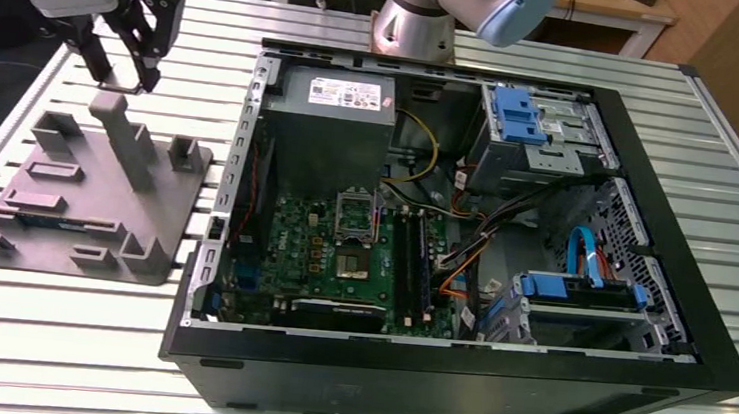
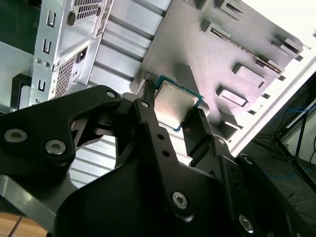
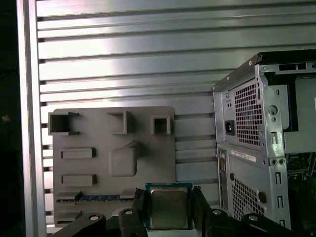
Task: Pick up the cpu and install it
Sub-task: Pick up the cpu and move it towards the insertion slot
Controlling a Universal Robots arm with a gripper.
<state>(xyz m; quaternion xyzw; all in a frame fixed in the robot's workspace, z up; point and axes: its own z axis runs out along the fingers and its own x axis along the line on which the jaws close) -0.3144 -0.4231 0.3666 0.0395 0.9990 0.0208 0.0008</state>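
One black computer case (image 1: 462, 381) stands nearest, lying open on a slatted aluminium table (image 1: 50, 340). Inside it are a green motherboard (image 1: 318, 258) with a CPU socket (image 1: 356, 218) near its middle and long black memory sticks (image 1: 409, 261) just beside the socket toward the exterior view's right. There are also a blue drive bracket (image 1: 583, 291) and, at the far end, a grey power supply (image 1: 331, 103). One grey moulded holder tray (image 1: 76, 196) sits beside the case on the exterior view's left, a little apart from it, with a tall post (image 1: 119, 135) rising near its far end. One gripper (image 1: 120, 82) hangs just above that post. Its black fingers (image 2: 150, 126) are clamped on two opposite edges of the cpu (image 2: 175, 104). The chip is held in the air over the tray, its silvery metal top and green rim facing the wrist cameras. One arm base (image 1: 412, 25) stands behind the case.
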